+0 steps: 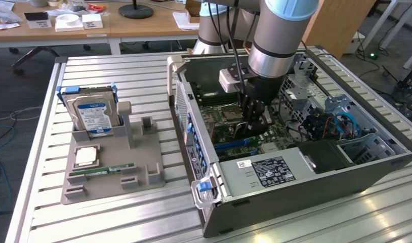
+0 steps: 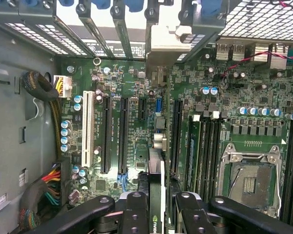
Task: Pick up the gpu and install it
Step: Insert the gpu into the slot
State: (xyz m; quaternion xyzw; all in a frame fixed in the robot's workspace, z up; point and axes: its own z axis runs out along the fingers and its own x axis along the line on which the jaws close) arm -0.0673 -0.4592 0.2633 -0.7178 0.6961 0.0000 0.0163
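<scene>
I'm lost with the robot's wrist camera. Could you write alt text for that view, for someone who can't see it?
Two black jaws grip the gpu edge-on over a green motherboard inside an open computer case, the card running parallel to the long expansion slots. An empty processor socket lies beside the memory slots.

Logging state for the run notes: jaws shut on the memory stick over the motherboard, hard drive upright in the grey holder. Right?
Not the memory stick: the wrist view shows the jaws shut on the gpu, edge-on over the motherboard. In the exterior view the memory stick lies in the grey holder. The hard drive is upright there, as stated.
</scene>
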